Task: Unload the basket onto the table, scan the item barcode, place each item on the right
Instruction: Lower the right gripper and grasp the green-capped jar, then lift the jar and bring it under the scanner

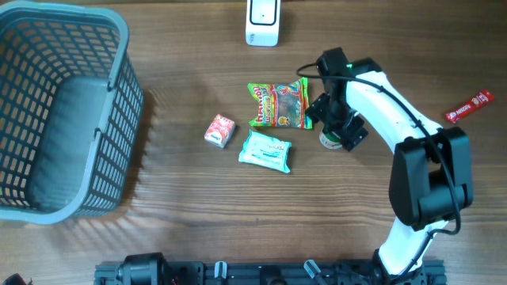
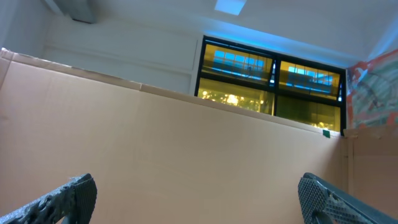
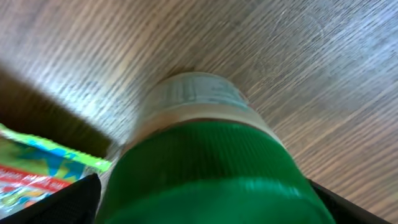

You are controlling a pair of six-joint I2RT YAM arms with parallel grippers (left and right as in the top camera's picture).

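A small jar with a green ribbed lid and a pale label stands on the wooden table, just right of the gummy bag. In the overhead view only a bit of the jar shows under the arm. My right gripper is down over the jar and open, with one dark finger on each side of the lid. Whether the fingers touch the lid I cannot tell. My left gripper is open and empty, aimed at a cardboard wall. A white scanner stands at the table's far edge.
A grey plastic basket fills the left side. Near the middle lie a small red box and a white and teal pack. A red bar wrapper lies at the right edge.
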